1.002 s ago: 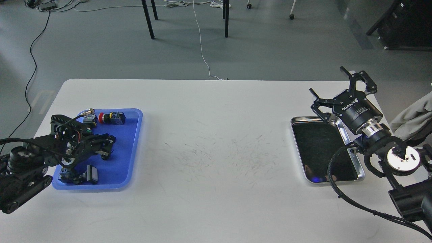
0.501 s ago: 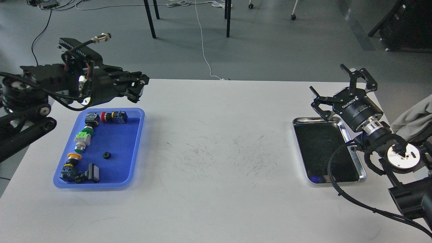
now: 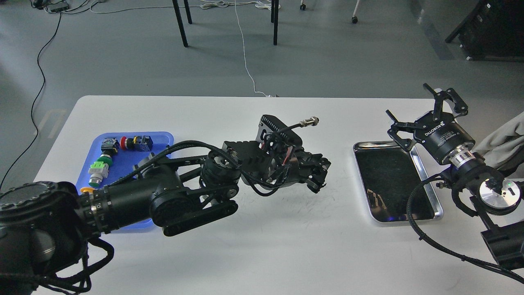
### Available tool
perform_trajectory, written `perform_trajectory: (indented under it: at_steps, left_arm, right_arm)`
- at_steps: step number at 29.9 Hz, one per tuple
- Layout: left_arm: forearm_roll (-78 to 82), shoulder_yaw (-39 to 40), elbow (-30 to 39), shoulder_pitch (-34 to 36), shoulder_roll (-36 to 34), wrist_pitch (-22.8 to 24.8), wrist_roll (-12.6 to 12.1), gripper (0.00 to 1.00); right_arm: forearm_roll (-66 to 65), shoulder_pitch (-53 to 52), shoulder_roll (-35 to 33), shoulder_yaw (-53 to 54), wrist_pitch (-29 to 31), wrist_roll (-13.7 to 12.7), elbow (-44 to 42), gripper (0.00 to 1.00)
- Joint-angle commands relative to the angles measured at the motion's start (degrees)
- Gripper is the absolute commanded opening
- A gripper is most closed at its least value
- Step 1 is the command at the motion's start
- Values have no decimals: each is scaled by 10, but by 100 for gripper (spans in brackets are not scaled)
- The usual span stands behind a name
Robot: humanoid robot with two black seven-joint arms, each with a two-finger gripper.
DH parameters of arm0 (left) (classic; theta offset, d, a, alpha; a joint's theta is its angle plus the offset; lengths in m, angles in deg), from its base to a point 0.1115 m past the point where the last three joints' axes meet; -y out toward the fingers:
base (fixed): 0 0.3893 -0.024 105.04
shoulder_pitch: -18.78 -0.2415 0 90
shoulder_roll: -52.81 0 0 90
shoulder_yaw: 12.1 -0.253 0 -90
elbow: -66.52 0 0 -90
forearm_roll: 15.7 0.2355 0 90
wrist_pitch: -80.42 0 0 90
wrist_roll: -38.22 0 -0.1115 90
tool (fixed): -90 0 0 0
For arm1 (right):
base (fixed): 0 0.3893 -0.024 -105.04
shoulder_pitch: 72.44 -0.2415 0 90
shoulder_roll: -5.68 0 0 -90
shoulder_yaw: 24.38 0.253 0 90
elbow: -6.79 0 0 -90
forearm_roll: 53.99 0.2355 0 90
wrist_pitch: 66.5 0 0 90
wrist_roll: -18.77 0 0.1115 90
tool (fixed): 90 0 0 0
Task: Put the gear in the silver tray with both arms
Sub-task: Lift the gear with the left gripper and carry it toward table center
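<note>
The silver tray (image 3: 362,180) lies on the right of the white table, its dark bottom bare. My right gripper (image 3: 410,103) hovers over the tray's far right corner, its two fingers spread wide open and empty. My left arm reaches across the table, and its gripper (image 3: 320,177) hangs low over the table's middle, left of the silver tray. Its dark fingers sit close together, and I cannot tell whether anything is between them. No gear shows; the arm covers the part of the blue tray (image 3: 130,157) where it lay.
The blue tray on the left holds several push-button switches, among them a red one (image 3: 130,142) and a green one (image 3: 98,169). A grey cloth (image 3: 501,143) lies at the right edge. Chair legs and cables are on the floor beyond the table.
My left arm has swung from above the blue tray's far corner to the table's middle, toward the silver tray. My right gripper has shifted slightly right and stays open.
</note>
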Motion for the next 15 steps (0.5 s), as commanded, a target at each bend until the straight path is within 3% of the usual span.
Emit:
perform_trajectory:
  at_steps: [1,5,15]
  left_arm:
    - [1,-14,-48,-11,13,-10,0,6]
    - [1,-13,-83,-18,13,-16,0,6]
    - [0,-18,-87,-61,13,-54,-2,7]
  right_arm:
    - [1,0,-1,2,0,0,1,99]
    - [0,-2,-5,2,0,0,1,99]
    - [1,-1,-8,0,-2,0,4,99]
